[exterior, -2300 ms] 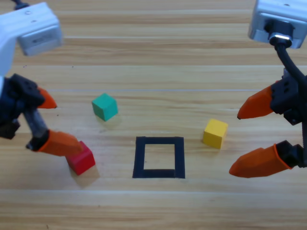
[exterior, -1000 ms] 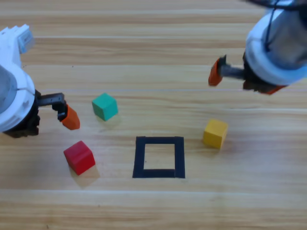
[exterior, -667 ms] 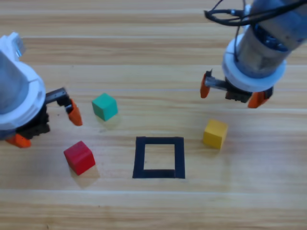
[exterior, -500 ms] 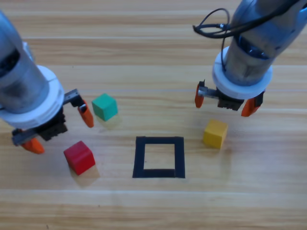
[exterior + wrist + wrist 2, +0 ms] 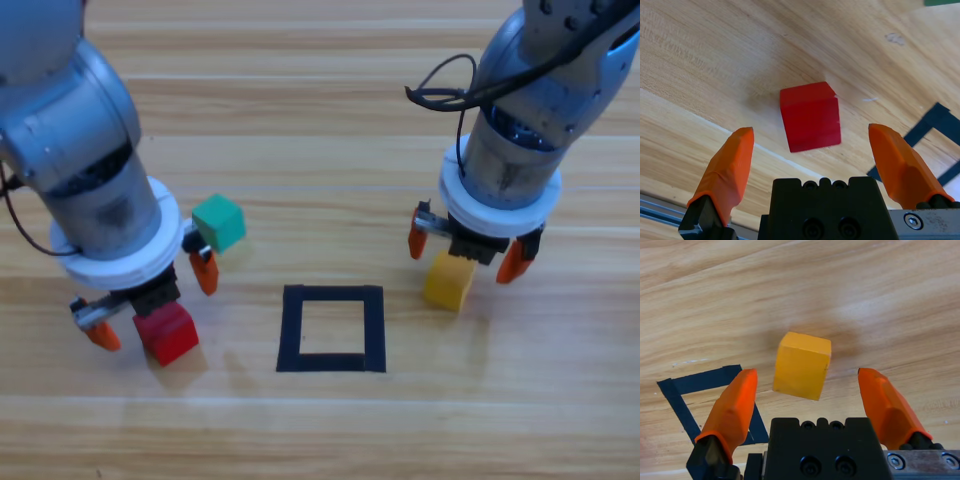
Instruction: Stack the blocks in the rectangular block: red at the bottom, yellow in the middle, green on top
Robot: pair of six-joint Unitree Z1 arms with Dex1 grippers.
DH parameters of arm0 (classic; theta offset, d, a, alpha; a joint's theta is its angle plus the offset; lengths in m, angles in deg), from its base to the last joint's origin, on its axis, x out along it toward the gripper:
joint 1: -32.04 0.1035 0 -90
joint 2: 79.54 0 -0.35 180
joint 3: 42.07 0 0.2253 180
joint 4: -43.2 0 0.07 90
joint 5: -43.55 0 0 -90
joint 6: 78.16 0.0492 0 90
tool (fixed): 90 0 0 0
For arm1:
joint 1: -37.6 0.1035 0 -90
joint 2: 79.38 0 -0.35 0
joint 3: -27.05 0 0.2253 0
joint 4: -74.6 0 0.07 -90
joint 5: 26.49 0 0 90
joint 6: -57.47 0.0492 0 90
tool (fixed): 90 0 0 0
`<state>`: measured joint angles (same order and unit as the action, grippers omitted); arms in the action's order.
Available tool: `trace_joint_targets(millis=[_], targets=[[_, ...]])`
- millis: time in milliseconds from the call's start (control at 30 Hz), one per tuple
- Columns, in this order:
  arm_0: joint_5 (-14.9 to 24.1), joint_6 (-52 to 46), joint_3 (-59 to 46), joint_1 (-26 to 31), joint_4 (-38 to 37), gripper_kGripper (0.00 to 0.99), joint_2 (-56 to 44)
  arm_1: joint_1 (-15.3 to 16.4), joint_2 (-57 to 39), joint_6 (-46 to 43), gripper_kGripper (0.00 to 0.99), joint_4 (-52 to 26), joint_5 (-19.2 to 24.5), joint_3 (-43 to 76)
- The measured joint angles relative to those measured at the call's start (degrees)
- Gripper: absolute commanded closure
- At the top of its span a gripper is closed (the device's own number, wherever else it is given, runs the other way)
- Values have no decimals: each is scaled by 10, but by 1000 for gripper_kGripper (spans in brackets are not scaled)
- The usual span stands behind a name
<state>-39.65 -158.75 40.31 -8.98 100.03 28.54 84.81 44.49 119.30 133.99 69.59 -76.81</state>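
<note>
I have the left gripper (image 5: 152, 305) spread wide over the red cube (image 5: 810, 116), gripping nothing, since red goes first into the taped rectangle (image 5: 331, 328) near the table's front edge. The right gripper (image 5: 471, 255), equally wide and empty, straddles the yellow cube (image 5: 802, 365) beside the rectangle (next layer). Green (image 5: 219, 222) waits farther back, left.

robot lab, wooden table (image 5: 320, 110), taped rectangle (image 5: 332, 328)
</note>
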Motion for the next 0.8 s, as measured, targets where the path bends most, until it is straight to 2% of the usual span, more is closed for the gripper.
trace_joint_targets(millis=[133, 333, 367, 433, 567, 633, 667, 700, 733, 800], targets=[[0, 0, 0, 0, 0, 36, 23, 0, 0, 12, 99, 0, -1, 9], [-6, 0, 0, 0, -1, 174, 40, 0, 7, 15, 100, 0, -5, 10], [-8, 0, 0, 0, -2, 200, 41, 0, 13, 15, 126, 0, -9, 10], [-9, 1, 0, 0, -3, 260, 43, 0, 21, 15, 175, 0, -16, 10], [-13, 7, 1, 0, -11, 470, 54, 0, 25, 15, 183, 0, -21, 9], [-13, 8, 1, 0, -16, 602, 60, 0, 29, 15, 286, 0, -21, 8], [-13, 10, 1, 0, -17, 659, 63, 0, 36, 15, 413, 0, -21, 7], [-13, 13, 2, 0, -17, 709, 64, 0, 39, 15, 491, 0, -21, 3], [-13, 15, 5, 0, -17, 735, 64, 0, 40, 15, 607, 1, -22, -1], [-13, 19, 10, 0, -18, 755, 67, 0, 41, 15, 740, 1, -22, -2]])
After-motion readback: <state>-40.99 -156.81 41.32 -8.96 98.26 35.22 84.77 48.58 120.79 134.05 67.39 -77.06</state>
